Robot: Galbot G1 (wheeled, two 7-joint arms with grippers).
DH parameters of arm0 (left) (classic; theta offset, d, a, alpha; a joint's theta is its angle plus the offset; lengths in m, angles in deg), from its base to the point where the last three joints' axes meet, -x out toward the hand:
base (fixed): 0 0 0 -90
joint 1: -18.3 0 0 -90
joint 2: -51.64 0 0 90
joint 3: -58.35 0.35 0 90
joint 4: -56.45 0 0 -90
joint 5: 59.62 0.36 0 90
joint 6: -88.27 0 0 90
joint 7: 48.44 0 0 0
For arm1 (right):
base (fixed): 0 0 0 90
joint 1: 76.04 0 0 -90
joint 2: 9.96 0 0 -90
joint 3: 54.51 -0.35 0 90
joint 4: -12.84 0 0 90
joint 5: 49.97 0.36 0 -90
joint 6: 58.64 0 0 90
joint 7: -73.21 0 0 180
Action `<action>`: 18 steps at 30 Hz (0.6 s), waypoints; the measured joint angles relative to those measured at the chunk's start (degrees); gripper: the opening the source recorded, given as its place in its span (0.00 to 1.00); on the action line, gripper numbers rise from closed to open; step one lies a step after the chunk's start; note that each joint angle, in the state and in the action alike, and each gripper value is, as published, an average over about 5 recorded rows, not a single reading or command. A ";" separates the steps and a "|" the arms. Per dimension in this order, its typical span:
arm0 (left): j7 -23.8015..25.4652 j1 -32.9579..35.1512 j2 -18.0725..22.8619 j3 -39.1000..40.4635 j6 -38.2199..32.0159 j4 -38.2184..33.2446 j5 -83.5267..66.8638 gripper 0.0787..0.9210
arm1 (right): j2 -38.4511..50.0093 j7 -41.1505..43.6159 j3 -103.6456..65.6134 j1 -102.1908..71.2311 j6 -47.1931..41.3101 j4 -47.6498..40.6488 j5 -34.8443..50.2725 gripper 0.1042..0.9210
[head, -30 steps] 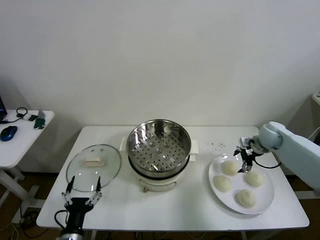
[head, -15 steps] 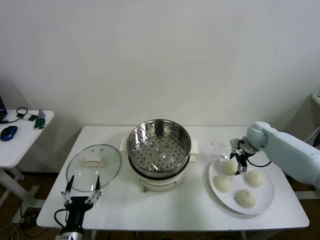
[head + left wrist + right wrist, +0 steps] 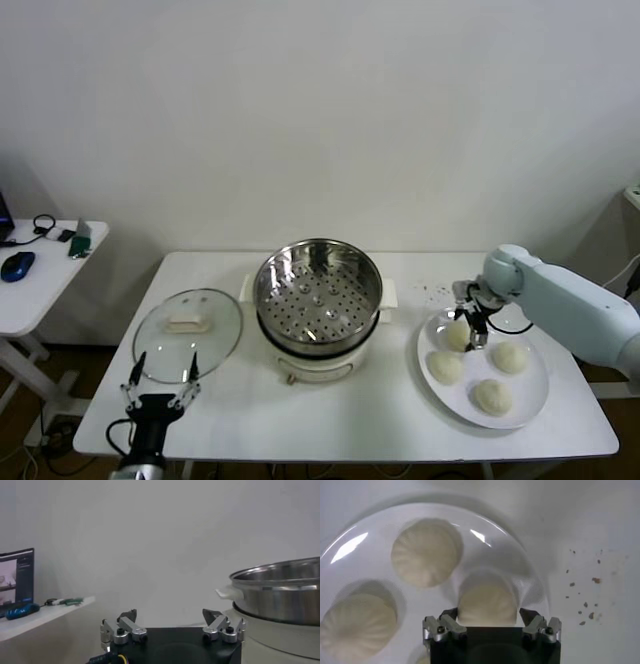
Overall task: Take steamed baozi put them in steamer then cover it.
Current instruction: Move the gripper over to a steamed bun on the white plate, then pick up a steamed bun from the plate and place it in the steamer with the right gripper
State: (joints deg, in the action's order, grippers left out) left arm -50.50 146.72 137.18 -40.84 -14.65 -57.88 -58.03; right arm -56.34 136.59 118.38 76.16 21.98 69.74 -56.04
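Observation:
Four cream-white baozi lie on a white plate (image 3: 523, 402) at the right. My right gripper (image 3: 467, 322) is open, just above the rear-left baozi (image 3: 456, 336). In the right wrist view that baozi (image 3: 486, 603) sits between the open fingertips (image 3: 448, 614), untouched, with two more baozi (image 3: 425, 551) on the plate (image 3: 350, 537). The steel steamer (image 3: 318, 290) stands at the table's middle with its perforated tray bare. The glass cover (image 3: 187, 333) with its cream handle lies flat to its left. My left gripper (image 3: 160, 390) is open and empty at the front left edge; its wrist view shows the steamer (image 3: 280, 595).
Small dark crumbs (image 3: 435, 291) dot the table just behind the plate. A side table (image 3: 40, 270) with a blue mouse and cables stands off to the left. The wall runs close behind the table.
My right gripper has moved left across the plate, from between the two rear baozi to above the rear-left one. The left arm has not moved.

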 measured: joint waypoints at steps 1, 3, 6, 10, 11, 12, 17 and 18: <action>-0.04 -0.01 -0.02 -0.01 0.03 0.01 0.00 0.88 | -0.02 0.06 0.04 0.05 0.07 -0.06 -0.09 0.80; -0.08 0.02 -0.04 -0.02 0.04 0.02 0.00 0.88 | -0.01 0.15 0.09 0.14 0.18 -0.11 -0.22 0.79; -0.13 0.13 -0.04 -0.02 0.02 0.07 0.00 0.88 | 0.05 0.22 0.15 0.17 0.28 -0.10 -0.31 0.77; -0.19 0.34 -0.04 -0.02 -0.07 0.16 -0.02 0.88 | 0.09 0.23 0.04 0.15 0.38 -0.04 -0.31 0.77; -0.20 0.39 -0.04 -0.02 -0.09 0.17 -0.03 0.88 | 0.12 0.23 0.01 0.20 0.41 0.01 -0.27 0.77; -0.21 0.43 -0.04 -0.03 -0.10 0.16 -0.04 0.88 | 0.18 0.23 0.01 0.29 0.46 0.09 -0.21 0.77; -0.26 0.58 -0.08 -0.07 -0.14 -0.05 -0.09 0.88 | 0.58 0.32 0.81 1.87 0.99 0.88 0.58 0.77; -0.27 0.64 -0.10 -0.07 -0.14 -0.14 -0.09 0.88 | 0.65 0.39 1.24 2.56 1.19 1.14 0.88 0.77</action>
State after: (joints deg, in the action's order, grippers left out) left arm -50.76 147.35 137.09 -40.91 -14.79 -58.01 -58.12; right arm -55.69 136.98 119.61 78.72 23.16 70.87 -55.16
